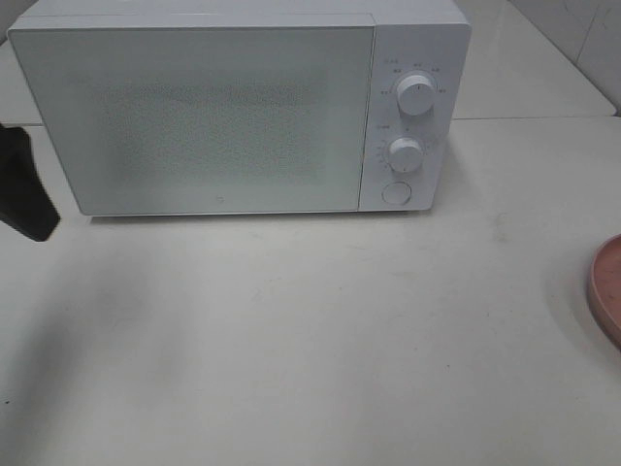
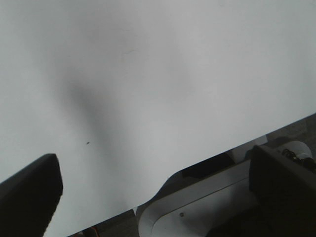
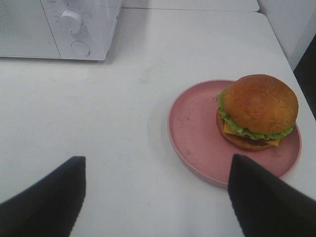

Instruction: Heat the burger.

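At the left edge of the worktop [image 1: 291, 349] we see the left gripper [image 1: 24, 189] as a dark shape, just beside the front left corner of the microwave [image 1: 194, 116]. Its jaws stand wide apart and hold nothing; its own camera shows bare worktop, the worktop's edge and two dark fingertips [image 2: 29, 192].

The microwave stands along the back edge, its door [image 1: 194, 116] shut. Two dials [image 1: 415, 94] and a round button [image 1: 396, 192] sit on its right panel. The frosted door hides the cavity, so we cannot tell what, if anything, is inside.

At the right edge lies a pink plate [image 1: 606, 286], only partly in the overhead view. The right wrist view shows the plate [image 3: 197, 128] carrying the burger [image 3: 257, 111], which sits off-centre on it, away from the side that faces the microwave. The bun is upright, with lettuce and cheese showing at its edge.

The right gripper [image 3: 158, 197] hovers over the worktop on the near side of the plate, its jaws apart and empty, one fingertip [image 3: 261, 197] overlapping the plate rim in its camera's view.

We judge the task barely begun: the door must open before the burger can go in. To do this well, we would take the plate by its rim and not squeeze the soft bun, keep it level, and clear the door's swing first.
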`<move>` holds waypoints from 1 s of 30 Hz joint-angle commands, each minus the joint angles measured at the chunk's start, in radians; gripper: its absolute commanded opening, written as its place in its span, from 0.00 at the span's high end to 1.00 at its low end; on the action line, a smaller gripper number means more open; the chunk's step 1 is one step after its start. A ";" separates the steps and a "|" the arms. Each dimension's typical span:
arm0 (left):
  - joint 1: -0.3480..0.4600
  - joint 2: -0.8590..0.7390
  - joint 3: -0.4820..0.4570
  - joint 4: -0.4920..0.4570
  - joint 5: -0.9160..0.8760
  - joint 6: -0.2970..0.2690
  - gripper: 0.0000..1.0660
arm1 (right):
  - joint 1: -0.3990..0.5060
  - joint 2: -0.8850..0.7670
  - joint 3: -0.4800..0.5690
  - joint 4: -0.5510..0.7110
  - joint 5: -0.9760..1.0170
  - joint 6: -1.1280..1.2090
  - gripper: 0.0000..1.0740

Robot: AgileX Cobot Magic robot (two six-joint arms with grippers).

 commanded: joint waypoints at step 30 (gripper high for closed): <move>0.096 -0.847 0.543 0.109 -0.118 -0.048 0.08 | -0.007 -0.027 0.004 0.003 -0.005 0.000 0.29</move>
